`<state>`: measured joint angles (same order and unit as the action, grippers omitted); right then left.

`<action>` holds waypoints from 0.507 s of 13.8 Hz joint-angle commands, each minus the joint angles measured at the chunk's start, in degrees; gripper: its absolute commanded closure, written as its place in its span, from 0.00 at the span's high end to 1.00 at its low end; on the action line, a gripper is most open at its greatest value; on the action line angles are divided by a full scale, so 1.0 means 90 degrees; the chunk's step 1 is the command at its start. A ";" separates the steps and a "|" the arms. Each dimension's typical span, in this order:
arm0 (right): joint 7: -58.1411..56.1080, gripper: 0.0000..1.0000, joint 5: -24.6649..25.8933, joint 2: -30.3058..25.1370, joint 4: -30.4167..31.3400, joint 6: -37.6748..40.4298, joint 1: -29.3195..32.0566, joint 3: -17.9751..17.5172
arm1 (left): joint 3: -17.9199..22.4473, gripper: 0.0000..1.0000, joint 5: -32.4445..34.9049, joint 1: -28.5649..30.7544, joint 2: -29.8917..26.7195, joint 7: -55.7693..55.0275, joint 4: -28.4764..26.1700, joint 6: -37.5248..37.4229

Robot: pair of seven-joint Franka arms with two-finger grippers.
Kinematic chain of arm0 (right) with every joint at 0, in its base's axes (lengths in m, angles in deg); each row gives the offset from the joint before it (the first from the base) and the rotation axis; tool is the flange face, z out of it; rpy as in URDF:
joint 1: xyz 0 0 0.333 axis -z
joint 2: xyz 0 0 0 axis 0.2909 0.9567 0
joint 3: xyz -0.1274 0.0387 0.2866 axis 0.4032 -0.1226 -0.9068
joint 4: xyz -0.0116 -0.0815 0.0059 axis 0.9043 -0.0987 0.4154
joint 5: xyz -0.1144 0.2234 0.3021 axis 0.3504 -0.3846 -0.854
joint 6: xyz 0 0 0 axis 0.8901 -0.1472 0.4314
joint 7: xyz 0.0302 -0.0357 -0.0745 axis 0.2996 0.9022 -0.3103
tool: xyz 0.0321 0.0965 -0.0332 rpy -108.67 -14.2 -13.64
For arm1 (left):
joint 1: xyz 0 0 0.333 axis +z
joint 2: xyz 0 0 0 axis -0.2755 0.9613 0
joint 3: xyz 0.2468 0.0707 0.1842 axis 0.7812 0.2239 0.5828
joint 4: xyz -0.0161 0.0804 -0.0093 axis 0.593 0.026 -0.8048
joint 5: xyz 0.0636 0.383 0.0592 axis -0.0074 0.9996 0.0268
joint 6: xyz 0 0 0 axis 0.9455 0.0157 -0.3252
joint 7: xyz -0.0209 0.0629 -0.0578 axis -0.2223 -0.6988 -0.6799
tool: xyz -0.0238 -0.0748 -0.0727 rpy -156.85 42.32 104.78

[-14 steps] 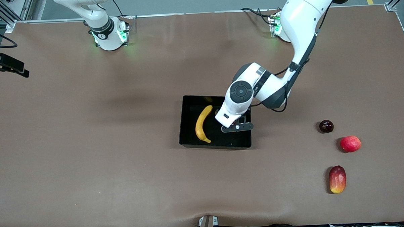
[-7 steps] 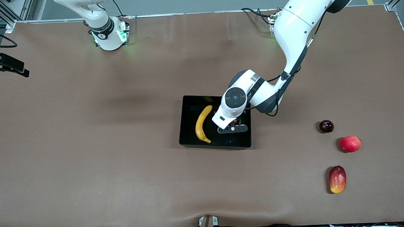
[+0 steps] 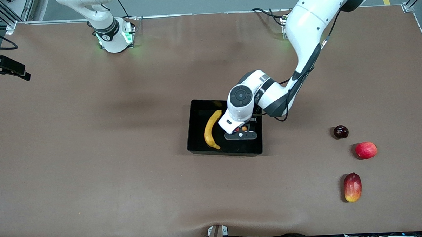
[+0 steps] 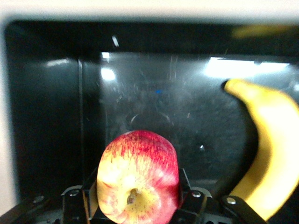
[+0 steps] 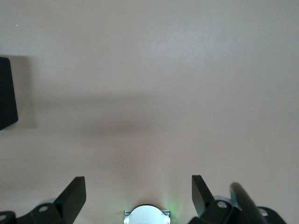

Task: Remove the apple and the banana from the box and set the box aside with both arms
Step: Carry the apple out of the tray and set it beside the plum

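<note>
The black box (image 3: 196, 108) sits mid-table with the yellow banana (image 3: 211, 129) lying in it. My left gripper (image 3: 240, 130) is low inside the box beside the banana, shut on the apple (image 3: 244, 129), which is mostly hidden under the hand there. In the left wrist view the red-and-yellow apple (image 4: 138, 177) sits between the fingers of the left gripper (image 4: 138, 196), just over the box floor (image 4: 154, 102), with the banana (image 4: 273, 154) beside it. My right gripper (image 5: 138, 186) is open and empty above bare table near its own base (image 5: 146, 214); that arm waits.
A dark plum (image 3: 340, 132), a plain red round fruit (image 3: 366, 150) and a mango (image 3: 352, 187) lie on the table toward the left arm's end, nearer the front camera than the box. My right gripper (image 3: 5, 67) juts in at the right arm's end.
My left gripper has moved a little lower and closed on the apple. The banana, the box and the right arm have not moved.
</note>
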<state>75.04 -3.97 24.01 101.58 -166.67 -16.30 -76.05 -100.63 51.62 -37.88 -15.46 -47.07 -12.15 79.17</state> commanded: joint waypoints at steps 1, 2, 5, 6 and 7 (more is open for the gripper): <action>-0.0046 1.00 0.0036 -0.0133 0.0062 0.0042 -0.0019 0.0027 | 0.0043 0.00 0.0153 0.0126 -0.0677 0.0084 0.0276 -0.0557; -0.0046 1.00 0.0036 -0.0133 0.0062 0.0042 -0.0019 0.0017 | 0.0034 0.00 0.0105 0.0311 -0.0765 0.0249 0.0481 -0.0792; -0.0046 1.00 0.0036 -0.0133 0.0062 0.0042 -0.0019 0.0017 | -0.0015 0.00 -0.0061 0.1032 -0.1116 0.1195 0.0630 -0.1135; -0.0046 1.00 0.0036 -0.0133 0.0062 0.0042 -0.0029 0.0017 | -0.0025 0.00 -0.0110 0.1345 -0.1166 0.1633 0.0630 -0.1290; -0.0046 1.00 0.0036 -0.0133 0.0062 0.0042 -0.0029 0.0017 | -0.0025 0.00 -0.0169 0.1609 -0.1176 0.1986 0.0620 -0.1369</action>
<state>75.04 -3.98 24.01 101.58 -166.62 -16.30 -76.03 -100.28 51.50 -27.79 -25.45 -34.86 -6.11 68.45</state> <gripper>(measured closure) 0.000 0.348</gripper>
